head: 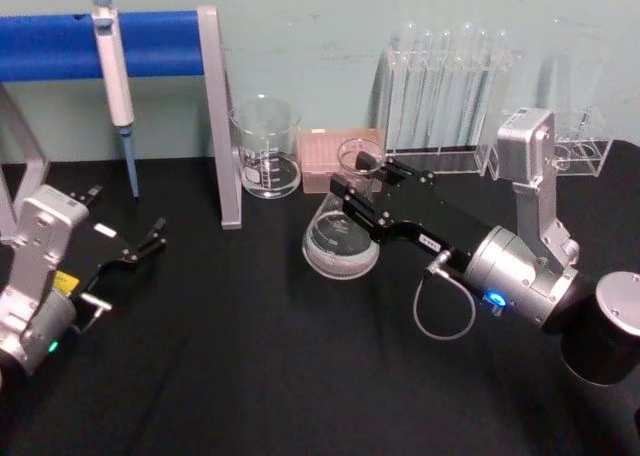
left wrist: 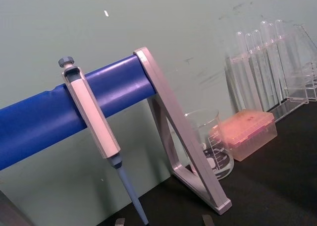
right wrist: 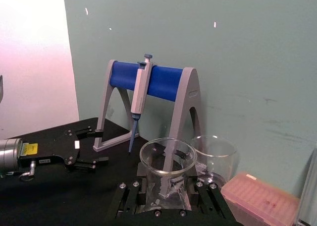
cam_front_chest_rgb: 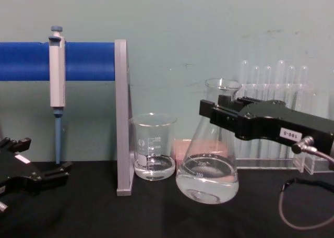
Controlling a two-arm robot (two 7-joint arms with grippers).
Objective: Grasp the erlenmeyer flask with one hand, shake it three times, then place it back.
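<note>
The black table (head: 250, 376) carries everything, and at its back stand a blue stand (head: 50, 44) and a clear rack of tubes (head: 450, 86). The right gripper (head: 358, 178) reaches in from the right side to the middle of the table, and it is much nearer to the flask (head: 335, 241) than the other arm. The flask stands upright with its long axis vertical, wide base down and open mouth up, just in front of the beaker (head: 267, 146) and the pink box (head: 335, 146). The fingers of the right gripper come to it from the side, level with the narrow neck, one finger on each side under the flared rim, and they look closed onto the glass with no free gap. The body of the flask, with some clear liquid in it, hangs below the fingers. I cannot tell if its base rests on the table or is a little above it. I judge the grasp is made, so the shaking must keep the mouth upward. The left gripper (head: 150, 241) lies parked at the left edge, well apart, with its fingers spread and holding nothing
</note>
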